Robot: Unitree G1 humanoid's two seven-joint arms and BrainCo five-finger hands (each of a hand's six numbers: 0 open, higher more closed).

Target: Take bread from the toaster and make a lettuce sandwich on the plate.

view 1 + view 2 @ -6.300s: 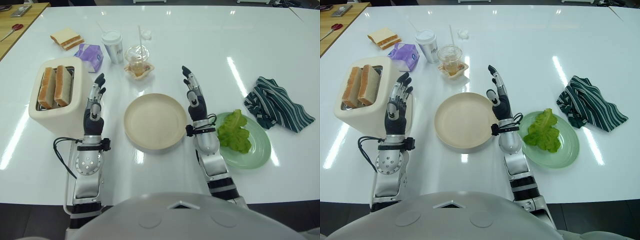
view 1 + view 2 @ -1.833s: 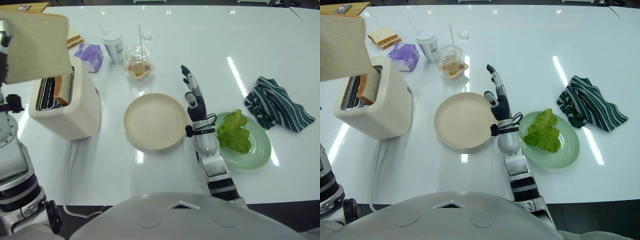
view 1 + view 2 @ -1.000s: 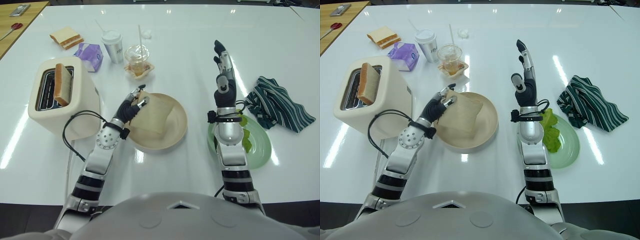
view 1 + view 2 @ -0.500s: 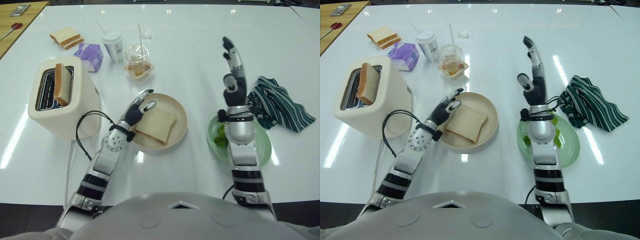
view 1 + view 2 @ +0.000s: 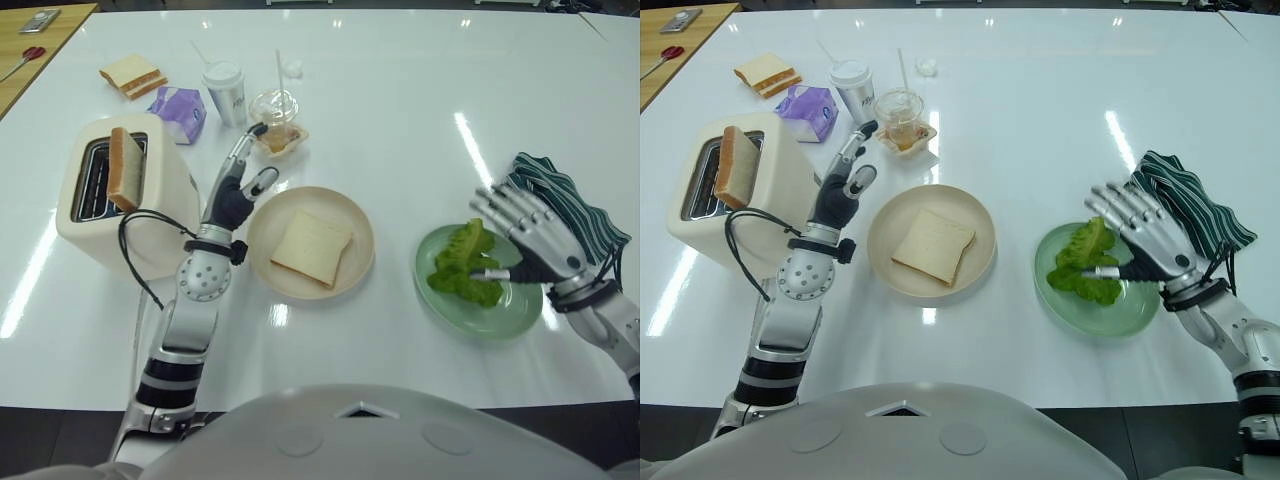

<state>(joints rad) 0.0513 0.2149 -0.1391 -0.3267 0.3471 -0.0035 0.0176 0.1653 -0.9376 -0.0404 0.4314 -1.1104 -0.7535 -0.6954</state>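
Observation:
A slice of bread lies flat on the beige plate at the table's middle. The cream toaster at the left holds one more upright slice in its slot. My left hand stands open between toaster and plate, fingers pointing up, holding nothing. A lettuce leaf lies on the green plate at the right. My right hand hovers over that plate's right side, open with fingers spread, a fingertip at the leaf's edge.
Behind the plates stand a lidded paper cup, a clear plastic cup with a straw, a purple tissue pack and two stacked bread slices. A striped cloth lies right of the green plate. A black cable loops beside my left arm.
My left hand has drawn back from the bread on the plate and moved to the left. My right hand has come down from upright to hover over the lettuce.

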